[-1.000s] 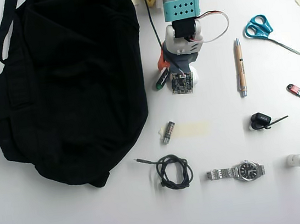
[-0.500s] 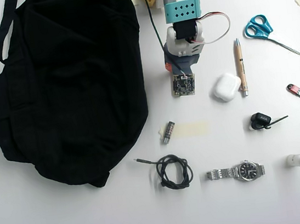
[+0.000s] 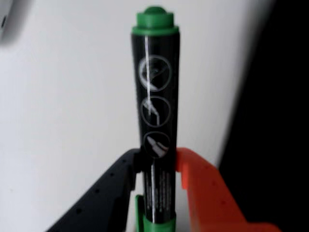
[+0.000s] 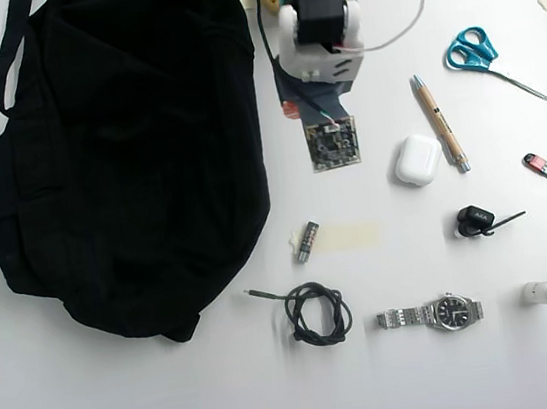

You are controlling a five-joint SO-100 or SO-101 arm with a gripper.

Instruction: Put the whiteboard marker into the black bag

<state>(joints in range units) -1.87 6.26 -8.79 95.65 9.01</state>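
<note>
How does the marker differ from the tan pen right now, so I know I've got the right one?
The marker is thick, with a black barrel and green ends; the pen is slim and tan with a silver tip. The marker is clamped in the gripper, while the pen lies loose on the table, beside the white earbud case. The marker sits right next to the bag; the pen lies farther from it. Both are long writing tools.

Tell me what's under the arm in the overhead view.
Overhead, the arm hides the gripper; only its circuit board shows. The wrist view shows the gripper clamping the marker beside the bag.
</note>
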